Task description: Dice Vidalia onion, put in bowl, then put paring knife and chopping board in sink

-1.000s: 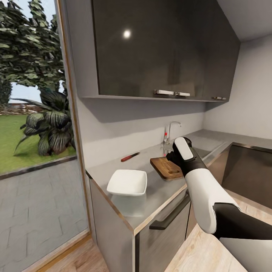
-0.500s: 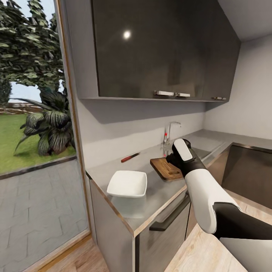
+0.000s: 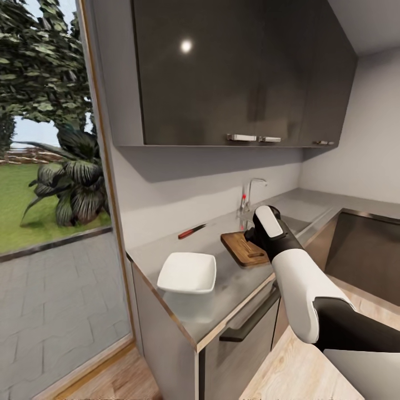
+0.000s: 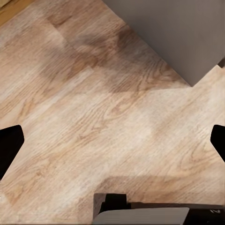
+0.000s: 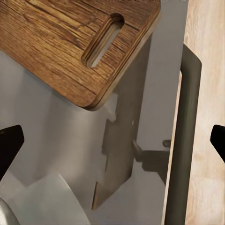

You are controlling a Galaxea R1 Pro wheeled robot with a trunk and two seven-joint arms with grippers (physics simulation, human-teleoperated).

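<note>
The right gripper point(image 5: 112, 140), fingers spread wide and empty, hovered over the grey steel countertop point(image 5: 56, 136) just beside the brown wooden chopping board point(image 5: 61, 42), while the left gripper point(image 4: 112, 140) gaped wide above the pale wood floor point(image 4: 93, 117).

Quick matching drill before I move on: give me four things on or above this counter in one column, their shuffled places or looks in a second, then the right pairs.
Things:
1. bowl
2. paring knife
3. chopping board
4. tap

Places or looks:
A. brown wood, partly behind the right arm
B. chrome, rising by the back wall
C. white, nearest the counter's front corner
D. red handle, lying close to the back wall

Pairs: 1-C, 2-D, 3-A, 4-B
</note>
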